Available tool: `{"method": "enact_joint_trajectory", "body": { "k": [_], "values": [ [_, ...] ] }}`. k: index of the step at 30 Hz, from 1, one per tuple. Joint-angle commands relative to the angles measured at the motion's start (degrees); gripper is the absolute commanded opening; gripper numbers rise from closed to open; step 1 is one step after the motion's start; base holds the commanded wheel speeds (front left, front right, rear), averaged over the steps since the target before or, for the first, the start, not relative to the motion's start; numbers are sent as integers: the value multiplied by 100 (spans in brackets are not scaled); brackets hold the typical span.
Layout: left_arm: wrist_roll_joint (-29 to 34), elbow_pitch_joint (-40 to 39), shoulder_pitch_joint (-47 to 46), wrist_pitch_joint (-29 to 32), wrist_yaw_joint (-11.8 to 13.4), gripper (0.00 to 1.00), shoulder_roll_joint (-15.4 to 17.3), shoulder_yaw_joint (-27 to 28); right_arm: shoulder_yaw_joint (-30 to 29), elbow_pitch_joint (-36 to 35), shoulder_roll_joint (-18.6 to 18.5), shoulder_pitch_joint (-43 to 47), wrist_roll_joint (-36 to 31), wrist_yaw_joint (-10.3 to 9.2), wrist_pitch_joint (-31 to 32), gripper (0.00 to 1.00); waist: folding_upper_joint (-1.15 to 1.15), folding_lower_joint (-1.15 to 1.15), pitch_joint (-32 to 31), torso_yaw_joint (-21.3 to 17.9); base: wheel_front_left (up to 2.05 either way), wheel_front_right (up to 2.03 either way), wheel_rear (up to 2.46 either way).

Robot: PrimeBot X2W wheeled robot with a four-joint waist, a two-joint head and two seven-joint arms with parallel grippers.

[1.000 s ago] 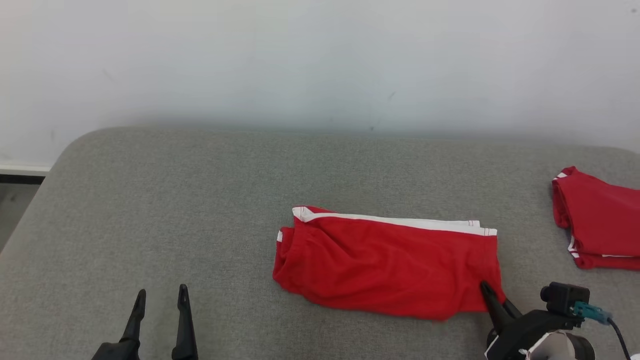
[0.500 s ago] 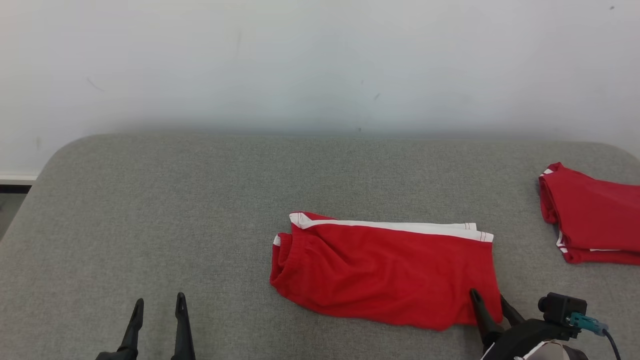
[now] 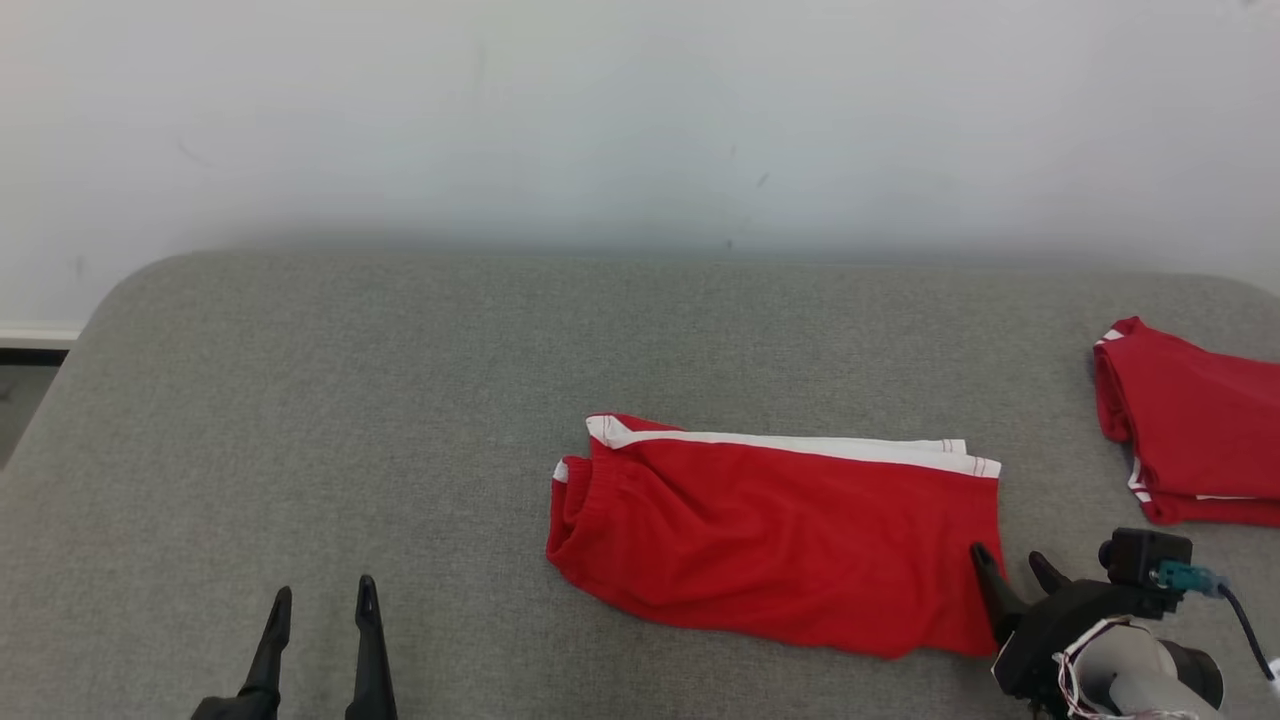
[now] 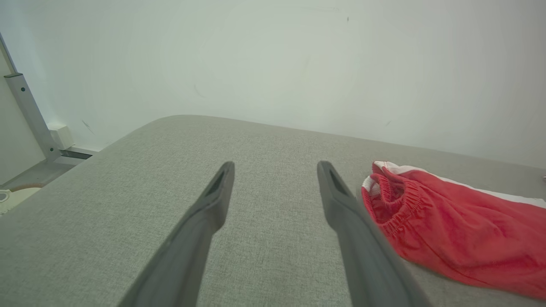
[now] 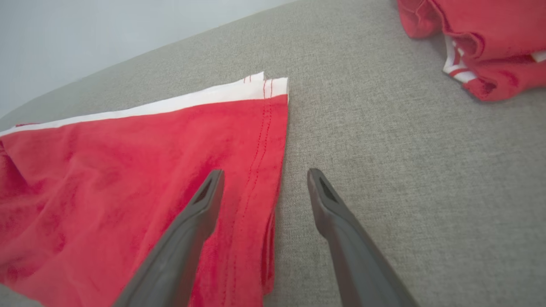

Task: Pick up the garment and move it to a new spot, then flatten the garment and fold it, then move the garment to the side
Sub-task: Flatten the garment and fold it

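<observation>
The garment (image 3: 780,535) is a pair of red shorts with a white side stripe, folded flat on the grey cushioned surface (image 3: 400,400). Its elastic waistband (image 4: 390,198) faces left, its hem (image 5: 268,140) right. My right gripper (image 3: 1008,565) stands open at the hem's near right corner, one finger over the cloth and one over bare cushion, holding nothing. My left gripper (image 3: 320,600) hovers open at the lower left, well clear of the waistband, with nothing between its fingers (image 4: 213,200).
A second folded red garment (image 3: 1190,430) lies at the far right edge of the cushion, also seen in the right wrist view (image 5: 477,38). A white wall (image 3: 640,120) backs the cushion. The cushion's rounded left edge drops to the floor (image 4: 25,179).
My right gripper, shut on the garment's near right corner a second ago, has opened and let the cloth go. The garment lies flatter. The head camera shifted slightly. The left gripper stays put.
</observation>
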Motion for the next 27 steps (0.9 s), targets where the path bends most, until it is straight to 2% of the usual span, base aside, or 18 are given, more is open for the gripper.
{"method": "enact_joint_trajectory", "body": {
  "k": [1, 7, 18, 19, 20, 21, 27],
  "values": [
    [-2, -5, -95, -6, 3, 100, -14, -18, 24, 125, 26, -149, -21, -14, 123, 100, 0, 0, 63, 71, 0, 0, 0],
    [-32, 29, -191, -29, 10, 100, -26, -49, 117, 505, 81, -452, 61, -14, 622, 100, 0, 0, 214, 204, 0, 0, 0],
    [-70, 194, -318, -105, -29, 100, -31, -39, 355, 663, 279, -643, 188, -14, 814, 100, 0, 0, 285, 359, 0, 0, 0],
    [-75, 204, -326, -101, -29, 100, -31, -37, 386, 685, 282, -654, 185, -14, 819, 63, 0, 0, 291, 365, 0, 0, 0],
    [-78, 218, -333, -109, -32, 100, -30, -31, 410, 705, 281, -665, 192, -14, 815, 36, 0, 0, 296, 369, 0, 0, 0],
    [-84, 230, -341, -116, -35, 100, -29, -28, 431, 719, 272, -674, 192, -14, 793, 0, 0, 0, 300, 372, 0, 0, 0],
    [-103, 294, -293, -138, -7, 100, -20, 14, 500, 909, 17, -765, 130, -15, 519, 0, 0, 0, 252, 333, 0, 0, 0]
  ]
}}
